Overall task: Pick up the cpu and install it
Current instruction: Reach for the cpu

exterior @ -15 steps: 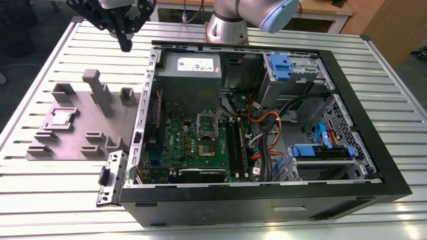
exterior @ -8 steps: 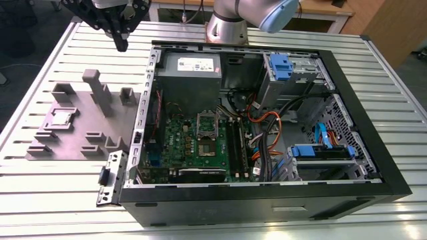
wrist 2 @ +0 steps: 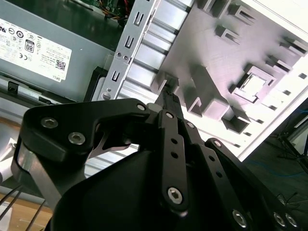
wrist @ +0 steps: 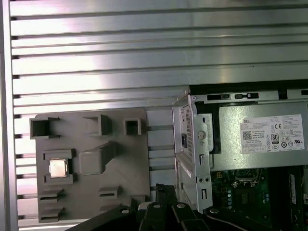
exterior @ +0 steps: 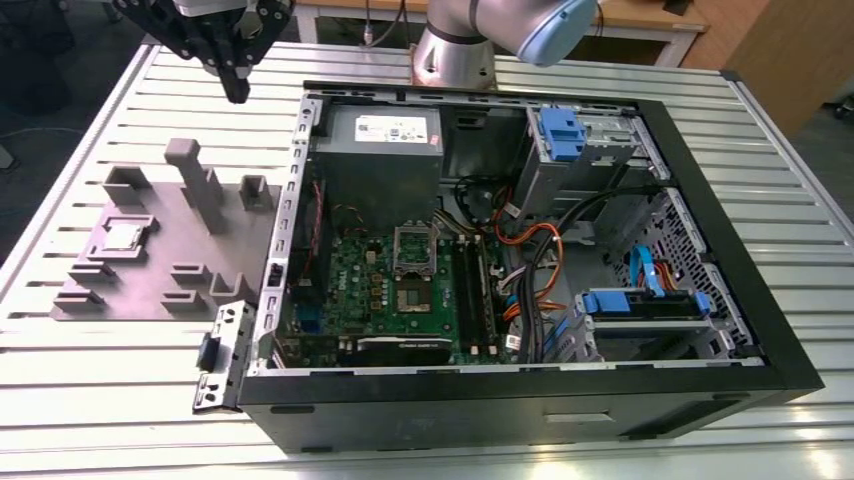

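The cpu is a small silver-grey square chip lying flat in a pocket of the grey plastic tray, on the exterior view's left. Both wrist views show the cpu in its pocket. My gripper hangs high above the table beyond the tray's far end, well away from the chip. Its black fingers meet at the tips and hold nothing. The shiny socket frame sits on the green motherboard inside the open computer case.
The black computer case lies open on the slatted aluminium table, with a grey power supply, blue drive bays and orange cables inside. Tall grey posts rise from the tray. A loose bracket lies by the case's near corner.
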